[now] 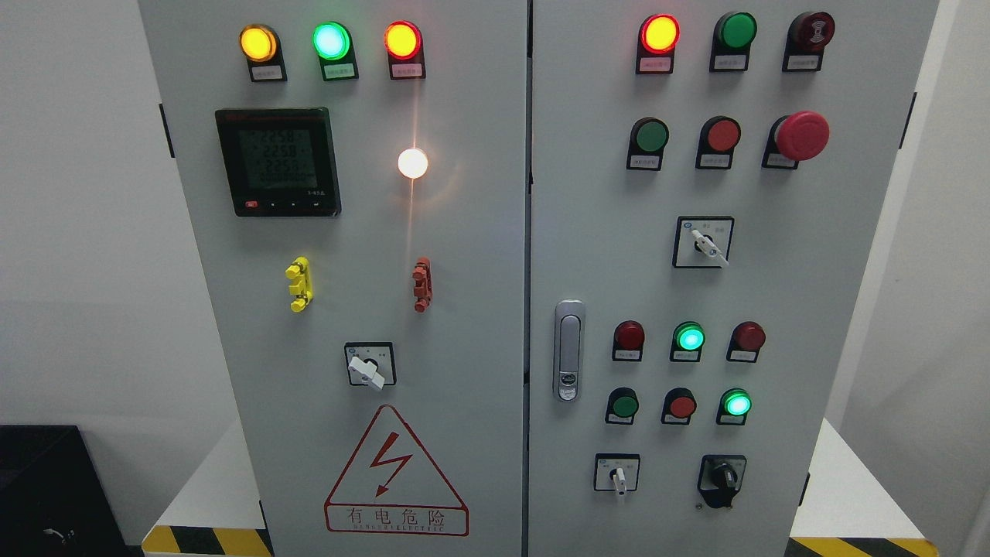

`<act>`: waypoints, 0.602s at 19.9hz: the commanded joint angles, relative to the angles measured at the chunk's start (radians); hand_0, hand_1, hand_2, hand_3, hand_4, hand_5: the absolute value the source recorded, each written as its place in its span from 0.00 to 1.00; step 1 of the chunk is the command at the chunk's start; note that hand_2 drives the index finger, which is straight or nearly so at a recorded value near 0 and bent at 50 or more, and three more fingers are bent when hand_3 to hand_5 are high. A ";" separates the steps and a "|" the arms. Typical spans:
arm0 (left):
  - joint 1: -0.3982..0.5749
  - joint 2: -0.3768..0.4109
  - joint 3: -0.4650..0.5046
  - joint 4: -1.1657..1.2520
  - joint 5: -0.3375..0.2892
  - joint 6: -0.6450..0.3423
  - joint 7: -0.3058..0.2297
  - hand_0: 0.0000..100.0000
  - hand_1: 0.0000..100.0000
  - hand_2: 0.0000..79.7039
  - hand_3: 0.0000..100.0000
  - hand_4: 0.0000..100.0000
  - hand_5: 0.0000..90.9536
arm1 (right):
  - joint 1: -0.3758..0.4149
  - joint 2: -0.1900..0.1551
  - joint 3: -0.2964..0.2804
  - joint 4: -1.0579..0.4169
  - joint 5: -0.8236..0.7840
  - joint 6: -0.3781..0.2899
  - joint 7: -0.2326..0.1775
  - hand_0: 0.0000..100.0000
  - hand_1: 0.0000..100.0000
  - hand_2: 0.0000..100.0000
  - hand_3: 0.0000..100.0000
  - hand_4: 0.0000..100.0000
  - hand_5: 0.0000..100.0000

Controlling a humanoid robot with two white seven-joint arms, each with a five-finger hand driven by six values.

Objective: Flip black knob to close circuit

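Note:
The black knob (722, 478) sits at the lower right of the right door of a grey electrical cabinet (479, 255), on a black plate. Its handle tilts slightly up and to the left. To its left is a white-handled selector switch (618, 473) pointing down. Neither of my hands is in view.
The right door carries red and green buttons, a red emergency stop (801, 135), a white selector (704, 242) and a door latch (568, 350). The left door has a meter (278, 161), indicator lamps, a white selector (369, 366) and a warning triangle (395, 474). A black box (46, 487) stands lower left.

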 commanded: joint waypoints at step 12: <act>0.021 0.000 0.000 -0.023 0.000 -0.001 0.000 0.12 0.56 0.00 0.00 0.00 0.00 | 0.006 0.001 0.001 -0.005 0.000 -0.009 0.008 0.00 0.08 0.00 0.00 0.00 0.00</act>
